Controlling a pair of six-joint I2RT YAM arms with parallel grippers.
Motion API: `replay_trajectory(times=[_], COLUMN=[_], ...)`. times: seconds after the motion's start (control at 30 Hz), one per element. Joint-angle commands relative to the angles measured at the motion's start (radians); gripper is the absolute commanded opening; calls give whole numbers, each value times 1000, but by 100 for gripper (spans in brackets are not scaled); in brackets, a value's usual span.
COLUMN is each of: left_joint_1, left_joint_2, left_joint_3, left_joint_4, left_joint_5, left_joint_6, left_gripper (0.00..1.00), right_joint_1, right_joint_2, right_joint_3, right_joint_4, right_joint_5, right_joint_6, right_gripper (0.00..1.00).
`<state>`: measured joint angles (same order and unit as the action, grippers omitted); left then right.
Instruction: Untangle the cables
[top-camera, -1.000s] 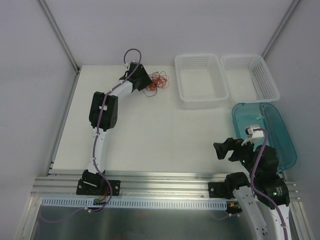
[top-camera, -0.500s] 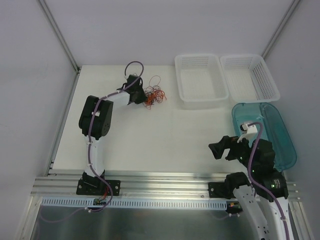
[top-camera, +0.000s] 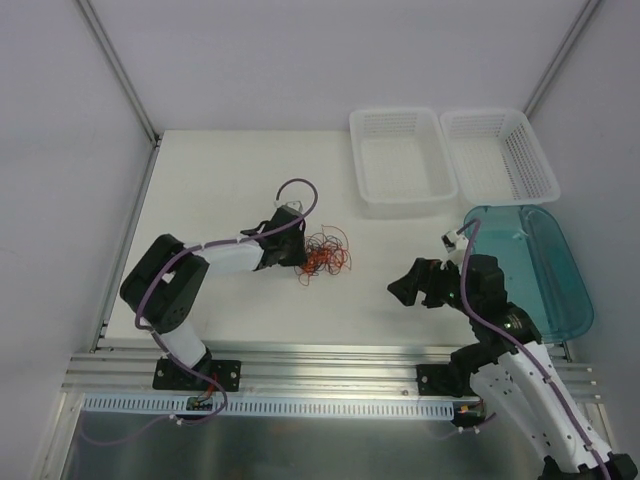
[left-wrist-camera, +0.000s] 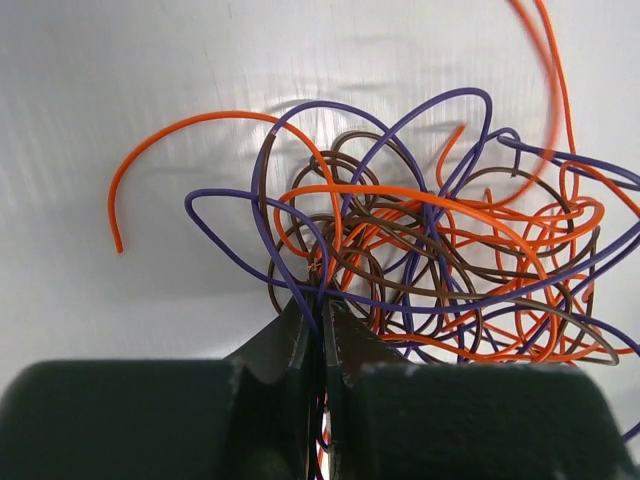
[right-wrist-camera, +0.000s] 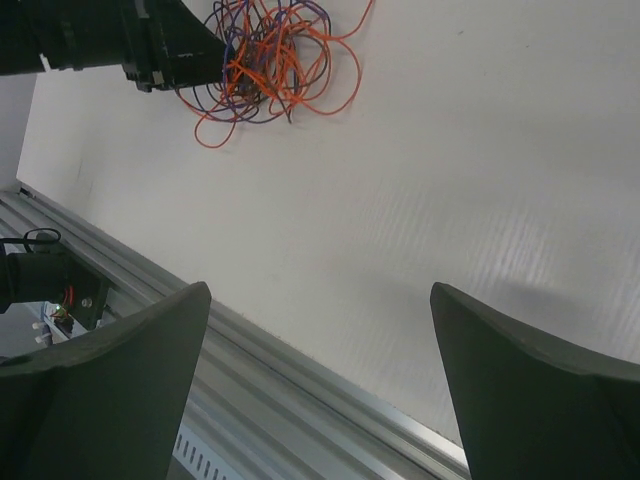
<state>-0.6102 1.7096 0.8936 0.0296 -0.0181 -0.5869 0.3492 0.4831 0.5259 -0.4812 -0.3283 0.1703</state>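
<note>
**Tangle of thin wires lying mid-table on the white table (top-camera: 250, 180), left of centre.**
The right gripper (top-camera: 405, 282) hangs released, well apart to the right. The left gripper (top-camera: 298, 256) is clenched on the left edge of the cables (top-camera: 325, 255). These are orange, purple and brown strands, judged light, springy and snag-prone. The free orange end (left-wrist-camera: 118, 225) offers the cleanest hold.

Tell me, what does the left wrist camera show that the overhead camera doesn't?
Only the left wrist view shows thin purple strands among the orange and brown cables, and the left pincer shut on a few of them. Only the overhead view shows two white baskets, a teal tray and the open right pincer. Both show the tangle lying on the white table.
</note>
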Motion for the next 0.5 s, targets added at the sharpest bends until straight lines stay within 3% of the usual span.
replay_trajectory(times=[0.0, 0.13, 0.23, 0.47], left_joint_1=[-60, -131, -180, -246], left_joint_2=[-82, -215, -335, -415], left_joint_3=[-105, -191, -249, -312], left_joint_4=[-77, -77, -77, -79], left_joint_5=[-33, -60, -95, -117], left_joint_6=[-2, -31, -65, -108], left_gripper=[0, 0, 0, 0], right_joint_1=[89, 224, 394, 589], right_joint_2=[46, 184, 282, 491], right_joint_3=[-41, -44, -11, 71], right_joint_4=[215, 303, 351, 453], right_joint_5=[102, 222, 362, 517], right_joint_6=[104, 167, 190, 235], right_gripper=[97, 97, 97, 99])
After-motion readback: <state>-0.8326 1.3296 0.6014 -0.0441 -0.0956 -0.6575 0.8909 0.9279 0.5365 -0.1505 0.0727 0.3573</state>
